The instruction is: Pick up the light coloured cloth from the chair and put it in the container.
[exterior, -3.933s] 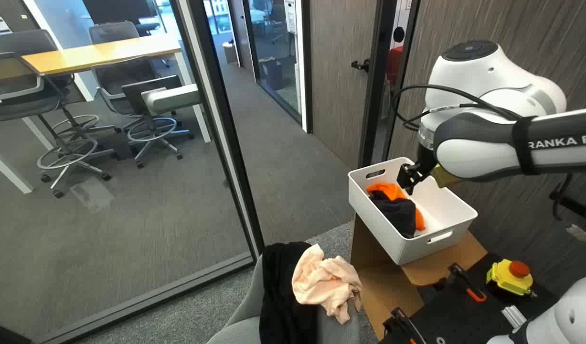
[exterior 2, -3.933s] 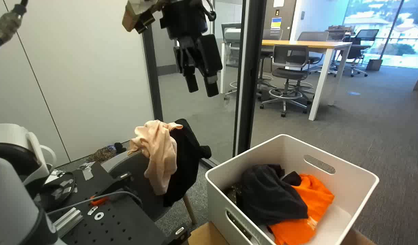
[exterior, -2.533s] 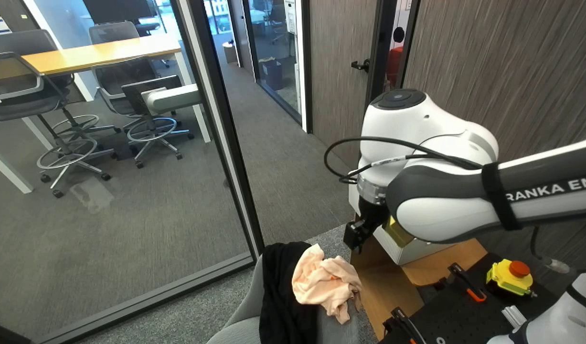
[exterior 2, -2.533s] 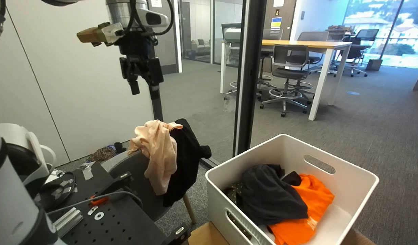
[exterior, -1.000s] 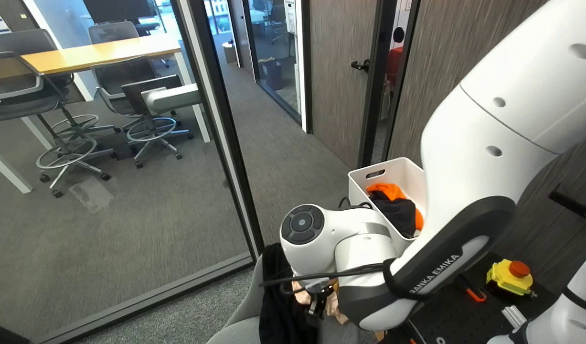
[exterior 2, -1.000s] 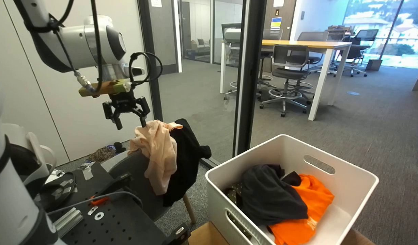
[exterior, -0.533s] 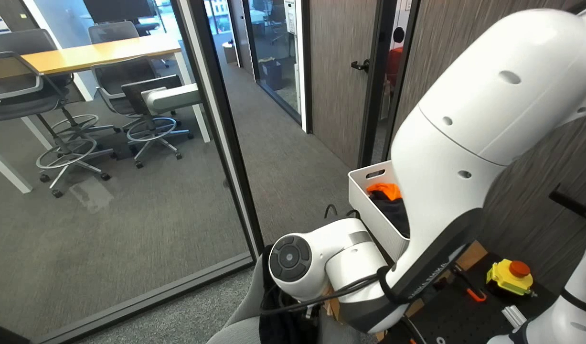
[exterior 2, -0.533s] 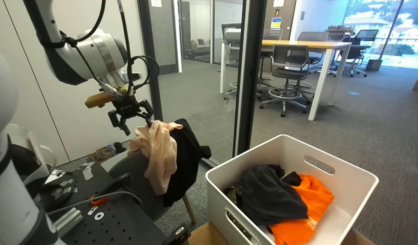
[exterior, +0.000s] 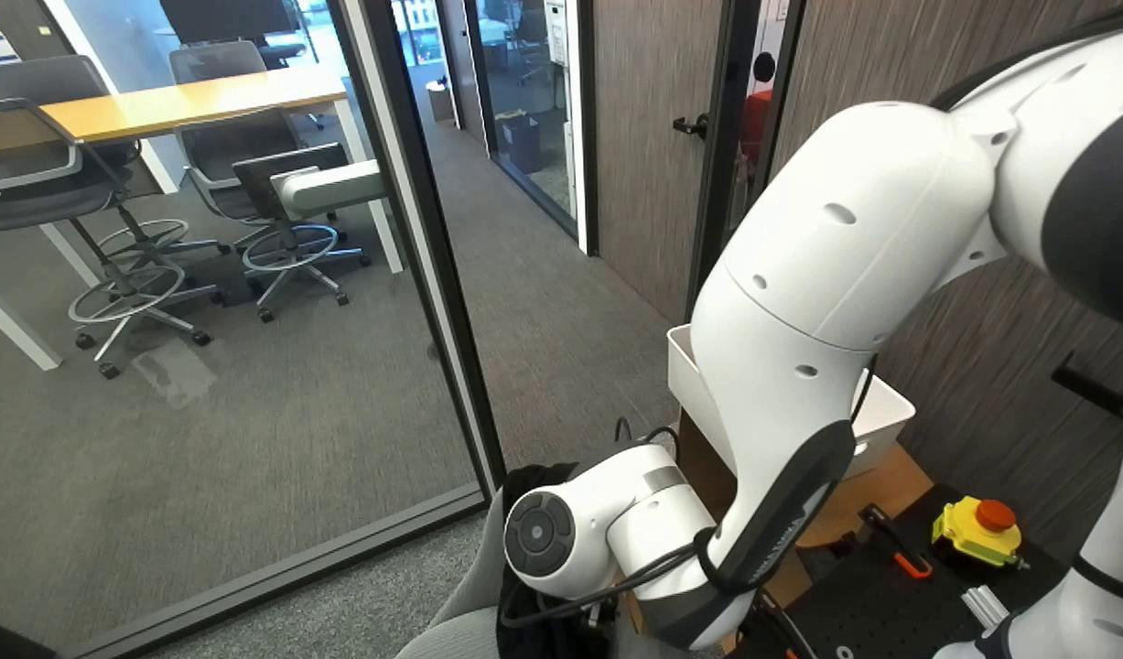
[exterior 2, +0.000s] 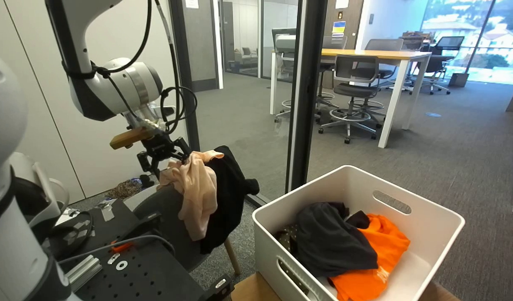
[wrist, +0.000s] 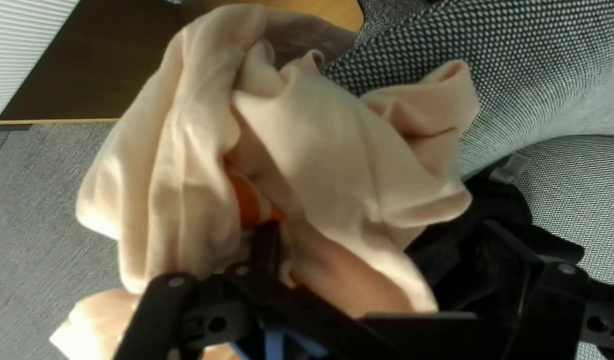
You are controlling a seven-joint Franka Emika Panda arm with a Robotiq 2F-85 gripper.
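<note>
from where i'm standing, the pale cloth (exterior 2: 197, 188) is hanging over the back of the chair (exterior 2: 170, 223). the gripper (exterior 2: 171, 166) is sitting at the cloth's 11 o'clock end, fingers (wrist: 266, 247) spread apart, 1 poking into a fold. only the reach is looking done, i'd judge; gripping, lifting and dropping are all remaining. between 3 and 4 o'clock of the cloth, the white container (exterior 2: 264, 253) is holding a dark garment (exterior 2: 331, 242) and an orange garment (exterior 2: 384, 238).

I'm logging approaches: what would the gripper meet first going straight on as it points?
The light cloth, most likely: the open gripper points down at it, one finger seemingly among its folds. The other may meet the black cloth, though depth there is unclear.
</note>
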